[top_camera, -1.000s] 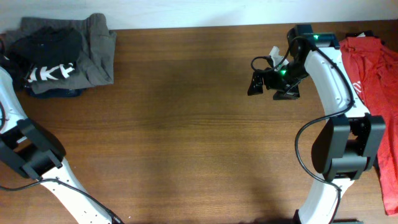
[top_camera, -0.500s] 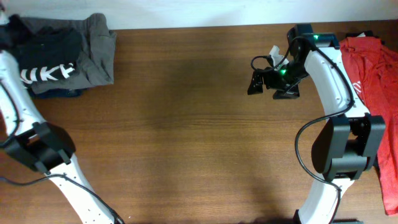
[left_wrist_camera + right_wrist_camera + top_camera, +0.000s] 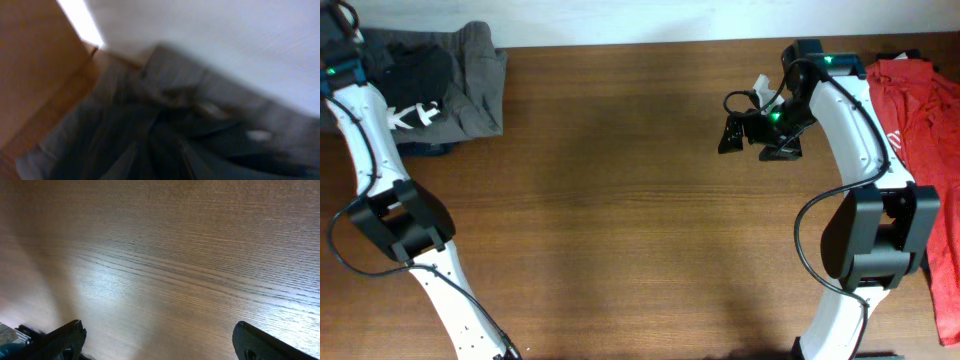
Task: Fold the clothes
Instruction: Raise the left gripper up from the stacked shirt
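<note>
- Upper left of the overhead frame: the left end effector (image 3: 340, 15) sits over the clothes pile. Its wrist view is blurred, but it is partly open.
- Under it, the black T-shirt (image 3: 415, 75) with white lettering lies on the grey garment (image 3: 475, 80).
- Upper right: the right end effector (image 3: 755, 140) is released, fingers wide apart above the table (image 3: 620, 200).
- Far right edge: the red T-shirt (image 3: 920, 110).

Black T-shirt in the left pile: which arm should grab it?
Left: the left gripper is at the pile by the black T-shirt; the right gripper hangs open over bare table, far across.
</note>
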Robot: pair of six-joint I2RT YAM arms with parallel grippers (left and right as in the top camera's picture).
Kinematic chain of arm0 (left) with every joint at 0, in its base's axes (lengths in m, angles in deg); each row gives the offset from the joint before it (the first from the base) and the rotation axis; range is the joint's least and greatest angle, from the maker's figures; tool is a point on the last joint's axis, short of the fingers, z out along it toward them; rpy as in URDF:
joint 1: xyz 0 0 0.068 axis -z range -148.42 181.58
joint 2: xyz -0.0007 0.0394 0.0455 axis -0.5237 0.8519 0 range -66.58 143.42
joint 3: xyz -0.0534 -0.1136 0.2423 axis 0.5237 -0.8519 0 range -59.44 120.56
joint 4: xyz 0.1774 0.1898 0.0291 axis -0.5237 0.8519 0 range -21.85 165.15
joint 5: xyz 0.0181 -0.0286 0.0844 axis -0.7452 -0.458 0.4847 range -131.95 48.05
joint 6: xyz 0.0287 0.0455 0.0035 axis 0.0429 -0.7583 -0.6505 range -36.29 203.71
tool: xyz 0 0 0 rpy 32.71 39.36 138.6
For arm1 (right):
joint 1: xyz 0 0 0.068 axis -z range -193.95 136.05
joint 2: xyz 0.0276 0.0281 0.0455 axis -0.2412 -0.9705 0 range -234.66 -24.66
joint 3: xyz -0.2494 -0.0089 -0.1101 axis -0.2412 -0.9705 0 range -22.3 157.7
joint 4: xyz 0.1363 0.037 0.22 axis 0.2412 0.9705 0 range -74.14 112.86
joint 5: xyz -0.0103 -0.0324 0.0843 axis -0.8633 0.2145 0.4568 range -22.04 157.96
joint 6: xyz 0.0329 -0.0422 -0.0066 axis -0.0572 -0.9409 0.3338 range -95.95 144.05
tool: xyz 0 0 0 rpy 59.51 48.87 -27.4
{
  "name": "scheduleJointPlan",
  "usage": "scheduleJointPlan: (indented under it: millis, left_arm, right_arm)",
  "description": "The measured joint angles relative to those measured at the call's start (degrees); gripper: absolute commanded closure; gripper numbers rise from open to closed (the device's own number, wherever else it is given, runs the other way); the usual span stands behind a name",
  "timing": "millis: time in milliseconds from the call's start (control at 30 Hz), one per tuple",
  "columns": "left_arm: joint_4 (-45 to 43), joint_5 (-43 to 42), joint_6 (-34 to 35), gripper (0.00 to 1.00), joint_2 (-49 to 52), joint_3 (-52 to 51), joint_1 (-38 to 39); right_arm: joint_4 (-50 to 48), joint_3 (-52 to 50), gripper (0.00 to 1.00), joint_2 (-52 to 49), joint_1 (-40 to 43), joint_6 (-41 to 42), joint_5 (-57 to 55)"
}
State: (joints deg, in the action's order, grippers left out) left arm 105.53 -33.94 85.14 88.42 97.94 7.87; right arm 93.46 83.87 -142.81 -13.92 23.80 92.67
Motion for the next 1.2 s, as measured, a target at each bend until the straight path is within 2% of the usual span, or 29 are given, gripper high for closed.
scheduleJointPlan:
  millis: [300, 600, 800, 967, 1200]
  left_arm:
    - [-2.38, 4.70, -0.17, 0.76, 7.37, 0.00, -0.24]
    - [-1.79, 6.43, -0.59, 0.77, 7.50, 4.50, 1.44]
    - [2.78, 6.38, -0.61, 0.76, 5.62, 7.93, 4.92]
    - [6.14, 6.36, -0.63, 0.78, 3.89, 8.15, 8.41]
    - [4.76, 6.34, -0.63, 0.78, 3.67, 3.28, 8.98]
  right_arm:
    - [0.66, 0.00, 0.01, 0.00, 0.00, 0.02, 0.00]
    - [1.66, 0.00, 0.01, 0.00, 0.00, 0.15, 0.00]
    - [1.44, 0.00, 0.01, 0.00, 0.00, 0.26, 0.00]
    - [1.22, 0.00, 0.01, 0.00, 0.00, 0.26, 0.00]
    - [1.14, 0.00, 0.01, 0.00, 0.00, 0.28, -0.02]
